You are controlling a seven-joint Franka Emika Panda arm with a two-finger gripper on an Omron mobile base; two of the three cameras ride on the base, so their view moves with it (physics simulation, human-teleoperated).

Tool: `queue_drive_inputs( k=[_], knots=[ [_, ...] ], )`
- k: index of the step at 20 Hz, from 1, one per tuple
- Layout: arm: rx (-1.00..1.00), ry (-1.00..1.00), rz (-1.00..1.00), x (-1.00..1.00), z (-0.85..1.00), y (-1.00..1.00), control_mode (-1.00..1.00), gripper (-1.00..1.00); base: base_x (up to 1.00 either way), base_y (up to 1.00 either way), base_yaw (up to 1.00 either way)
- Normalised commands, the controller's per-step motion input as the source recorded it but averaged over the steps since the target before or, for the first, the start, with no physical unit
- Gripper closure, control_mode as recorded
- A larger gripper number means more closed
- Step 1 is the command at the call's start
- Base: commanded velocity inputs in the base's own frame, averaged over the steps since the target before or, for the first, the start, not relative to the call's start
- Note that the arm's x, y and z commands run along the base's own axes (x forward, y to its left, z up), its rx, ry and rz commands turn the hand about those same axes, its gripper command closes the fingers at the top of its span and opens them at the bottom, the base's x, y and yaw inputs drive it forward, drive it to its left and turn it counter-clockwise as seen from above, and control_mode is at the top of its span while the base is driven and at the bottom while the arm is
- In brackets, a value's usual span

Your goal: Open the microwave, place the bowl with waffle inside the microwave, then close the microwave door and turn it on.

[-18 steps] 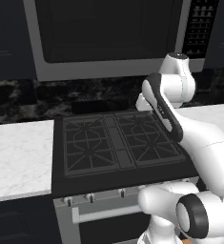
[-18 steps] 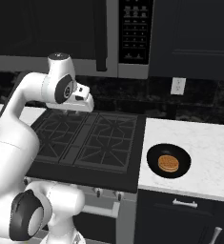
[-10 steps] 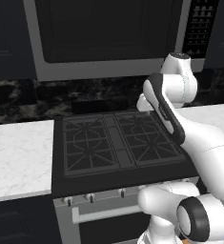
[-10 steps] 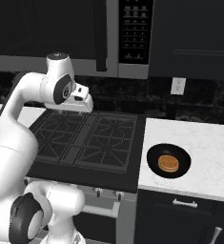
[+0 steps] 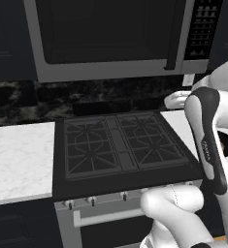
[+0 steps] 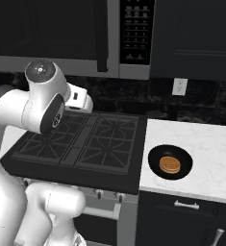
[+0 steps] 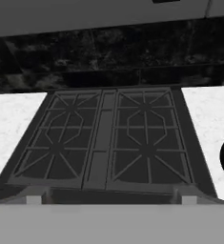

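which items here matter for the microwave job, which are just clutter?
Job items:
- microwave
- microwave door, shut
- bowl on the right counter
- waffle in the bowl

Just there:
- gas stove
- marble counter
- wall outlet

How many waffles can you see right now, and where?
1. The waffle lies in the black bowl on the white counter, right of the stove. None is on the counter left of it; whether the closed microwave hides any is unknowable.

Closed microwave [image 6: 71, 36] above, black bowl [image 6: 170, 162] on counter right, golden waffle [image 6: 170, 165] lying flat inside
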Motion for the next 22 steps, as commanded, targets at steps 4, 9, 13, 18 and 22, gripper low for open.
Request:
queue_drive_inputs(
  k=[4,9,13,18,22],
  knots=[
    [0.02,-0.52,-0.08,-0.04,1.0,-0.33,-1.0,-1.0,0.0,0.0,0.0],
    [0.0,-0.38,-0.14,0.2,0.94,-0.38,-1.0,-1.0,0.0,0.0,0.0],
    [0.01,-0.21,-0.13,0.59,0.67,-0.27,-1.0,-1.0,0.0,0.0,0.0],
    [0.01,-0.14,-0.03,0.79,0.38,0.0,-1.0,-1.0,0.0,0.0,0.0],
    [0.0,-0.05,0.0,0.83,0.01,0.0,-1.0,-1.0,0.0,0.0,0.0]
  ],
)
